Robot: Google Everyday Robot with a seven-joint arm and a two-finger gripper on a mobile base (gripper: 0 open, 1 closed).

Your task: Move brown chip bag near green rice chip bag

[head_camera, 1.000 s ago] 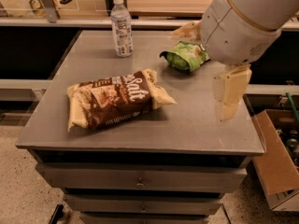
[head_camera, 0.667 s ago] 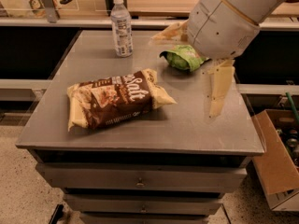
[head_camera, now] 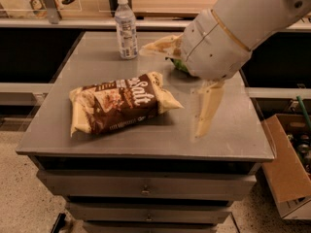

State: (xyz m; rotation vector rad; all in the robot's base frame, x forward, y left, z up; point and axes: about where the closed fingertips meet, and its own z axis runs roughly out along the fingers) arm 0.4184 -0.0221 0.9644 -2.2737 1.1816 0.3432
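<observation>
My pincer (head_camera: 171, 92), spread wide, now hangs further left than a second ago, closing on the brown chip bag (head_camera: 121, 103) for a grasp.

Cream gripper (head_camera: 171, 90) under bulky white arm (head_camera: 233, 25)

Warm dim overhead light, soft shadow under claw (head_camera: 172, 89) above right of table (head_camera: 238, 130)

brown chip bag (head_camera: 119, 103), cream ends, white lettering; green bag (head_camera: 178, 65); cream gripper (head_camera: 170, 92) above table (head_camera: 238, 135)
</observation>
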